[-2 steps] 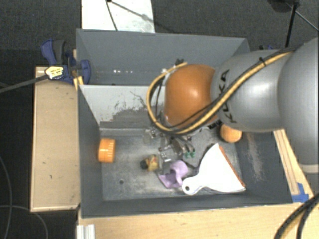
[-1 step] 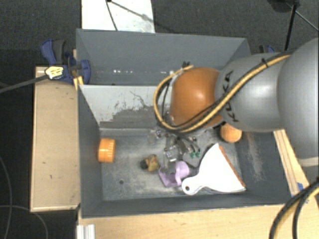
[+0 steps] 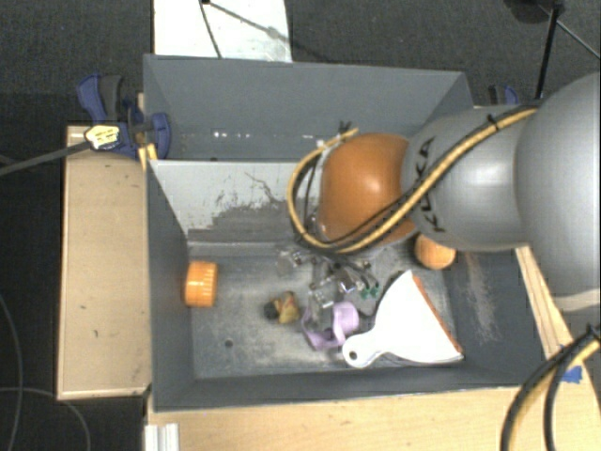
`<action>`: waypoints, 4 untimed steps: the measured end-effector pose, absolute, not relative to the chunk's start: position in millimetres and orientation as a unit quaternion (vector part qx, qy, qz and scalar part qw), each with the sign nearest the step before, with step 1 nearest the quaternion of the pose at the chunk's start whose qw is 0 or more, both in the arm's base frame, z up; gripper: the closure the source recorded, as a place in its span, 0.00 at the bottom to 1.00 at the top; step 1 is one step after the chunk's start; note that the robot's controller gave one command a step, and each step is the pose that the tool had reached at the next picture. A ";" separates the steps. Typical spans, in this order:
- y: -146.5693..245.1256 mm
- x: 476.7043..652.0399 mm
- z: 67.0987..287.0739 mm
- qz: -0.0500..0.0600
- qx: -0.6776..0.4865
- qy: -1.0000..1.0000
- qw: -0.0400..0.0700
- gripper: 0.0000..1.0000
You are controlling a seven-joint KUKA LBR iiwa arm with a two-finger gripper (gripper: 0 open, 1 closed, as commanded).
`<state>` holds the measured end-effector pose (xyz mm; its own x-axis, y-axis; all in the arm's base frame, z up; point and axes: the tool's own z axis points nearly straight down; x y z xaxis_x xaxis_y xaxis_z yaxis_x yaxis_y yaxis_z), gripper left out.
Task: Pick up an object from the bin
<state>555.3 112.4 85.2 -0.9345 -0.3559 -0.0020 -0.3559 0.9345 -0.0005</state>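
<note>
Five loose things are counted in the grey bin (image 3: 235,350): one orange cylinder (image 3: 200,284) at the left, one small brown-and-dark lump (image 3: 284,307) in the middle, one purple piece (image 3: 342,323) right of the lump, one white scoop (image 3: 406,332) with an orange edge touching the purple piece, and one orange round thing (image 3: 434,252) far right, partly hidden by the arm (image 3: 488,186). "KUKA" is read on the arm. The jaws are placed low over the purple piece; how far they are open cannot be told.
</note>
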 end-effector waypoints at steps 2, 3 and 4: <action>127.4 556.8 70.9 0.001 -0.181 0.983 0.001 1.00; 127.3 556.8 70.9 0.001 -0.178 0.984 0.000 1.00; 127.3 556.8 70.9 0.001 -0.175 0.984 0.000 1.00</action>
